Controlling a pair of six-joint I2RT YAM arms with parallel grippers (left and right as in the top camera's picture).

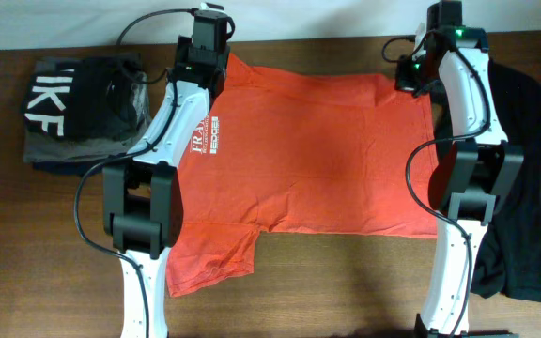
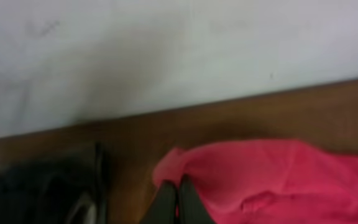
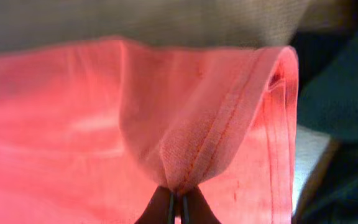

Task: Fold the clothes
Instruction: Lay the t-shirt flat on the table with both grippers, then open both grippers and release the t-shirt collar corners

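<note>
My red shirt (image 1: 317, 150) lies with its top edge held up in the middle of the brown bench (image 1: 346, 291), with its long way running left to right. My left gripper (image 2: 178, 202) is pinched tight on the shirt's top left corner. My right gripper (image 3: 178, 208) is pinched tight on the top right corner, where a line of stitches runs. The rest of the shirt lies below both grippers, toward the bottom of the frame. I think both should pull the top edge down together. The cloth looks soft, thin and floppy.

Arm links (image 1: 177, 113) white; joint housings (image 1: 144, 202) black; cables (image 1: 408, 176) black; green LED (image 1: 458, 31).
</note>
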